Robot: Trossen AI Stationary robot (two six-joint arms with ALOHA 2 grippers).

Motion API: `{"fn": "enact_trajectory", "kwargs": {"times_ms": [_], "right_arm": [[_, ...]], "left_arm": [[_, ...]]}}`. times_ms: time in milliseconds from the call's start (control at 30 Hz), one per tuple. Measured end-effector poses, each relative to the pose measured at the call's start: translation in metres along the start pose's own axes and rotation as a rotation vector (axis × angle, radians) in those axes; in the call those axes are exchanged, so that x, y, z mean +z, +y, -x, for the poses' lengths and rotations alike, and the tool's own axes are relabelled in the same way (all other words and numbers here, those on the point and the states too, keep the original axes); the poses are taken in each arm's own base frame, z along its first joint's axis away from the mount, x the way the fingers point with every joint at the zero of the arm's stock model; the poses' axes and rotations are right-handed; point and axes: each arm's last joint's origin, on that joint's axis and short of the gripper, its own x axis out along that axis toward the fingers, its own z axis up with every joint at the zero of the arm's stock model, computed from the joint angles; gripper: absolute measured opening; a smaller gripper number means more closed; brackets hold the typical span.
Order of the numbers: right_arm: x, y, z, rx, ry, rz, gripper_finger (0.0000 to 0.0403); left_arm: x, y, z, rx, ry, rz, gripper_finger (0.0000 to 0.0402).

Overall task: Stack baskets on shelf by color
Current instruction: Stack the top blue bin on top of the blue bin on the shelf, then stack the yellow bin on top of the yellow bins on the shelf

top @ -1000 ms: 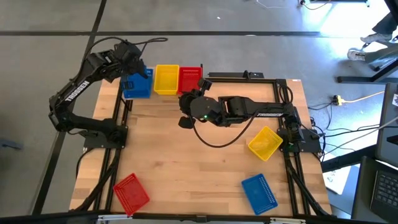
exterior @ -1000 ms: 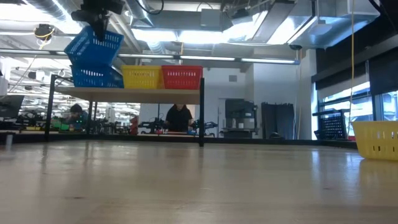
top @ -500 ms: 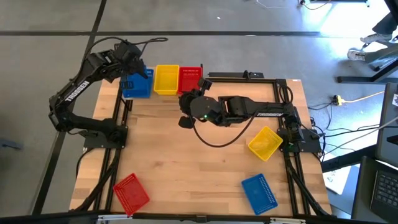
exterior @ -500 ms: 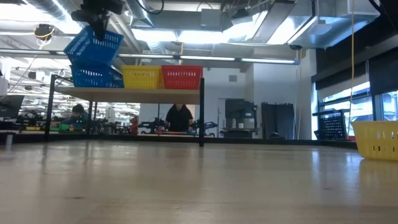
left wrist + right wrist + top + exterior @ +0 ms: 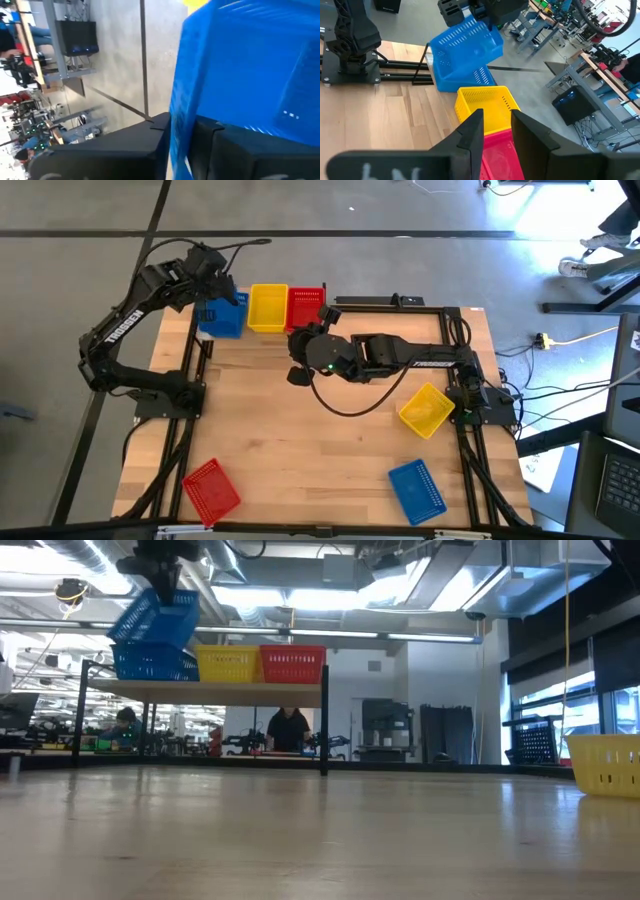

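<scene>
Wooden desk [image 5: 310,440] carries red, yellow, blue strays; on the shelf [image 5: 200,688] we count all three colours started, left claw [image 5: 212,285] loosening on a tilted blue basket [image 5: 155,618] over the blue one; right claw [image 5: 297,376] open, empty.

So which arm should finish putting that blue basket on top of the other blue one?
The left. Its end effector is at the tilted blue basket, right above the blue basket on the shelf. The right end effector hangs over the table, near the red basket.
</scene>
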Motion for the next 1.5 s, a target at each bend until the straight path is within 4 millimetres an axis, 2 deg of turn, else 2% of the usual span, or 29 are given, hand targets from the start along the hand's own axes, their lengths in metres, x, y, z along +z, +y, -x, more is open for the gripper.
{"fn": "enact_trajectory", "kwargs": {"times_ms": [133, 433, 567, 700, 833, 1100, 1300, 1500], "right_arm": [[0.0, 0.0, 0.0, 0.0, 0.0, 0.0, 0.0101], [0.0, -0.001, 0.0, -0.002, 0.001, 0.001, 0.0101], [0.0, -0.003, 0.002, 0.0, 0.004, 0.022, 0.0101], [0.001, -0.014, 0.014, 0.014, 0.023, 0.041, 0.0101], [-0.002, -0.029, 0.034, 0.146, 0.043, 0.031, 0.0101], [-0.024, -0.043, 0.065, 0.534, 0.205, 0.156, 0.0101], [-0.044, -0.039, 0.081, 0.693, 0.417, 0.235, 0.0101], [-0.044, -0.034, 0.097, 0.773, 0.438, 0.178, 0.0101]], "left_arm": [[0.002, 0.002, 0.0, 0.02, -0.015, 0.016, 0.0051], [0.0, 0.004, 0.001, 0.072, 0.034, 0.03, 0.0053], [-0.009, 0.005, 0.012, 0.121, 0.033, 0.18, 0.0053], [-0.02, -0.004, 0.034, 0.075, -0.082, 0.346, 0.0053], [-0.034, -0.019, 0.057, -0.086, -0.249, 0.528, 0.0053], [-0.055, -0.048, 0.091, -0.668, -0.476, 0.751, 0.0053], [-0.056, -0.07, 0.091, -0.895, -0.46, 0.766, 0.0053], [-0.049, -0.099, 0.075, -0.998, -0.403, 0.755, 0.0053]]}}
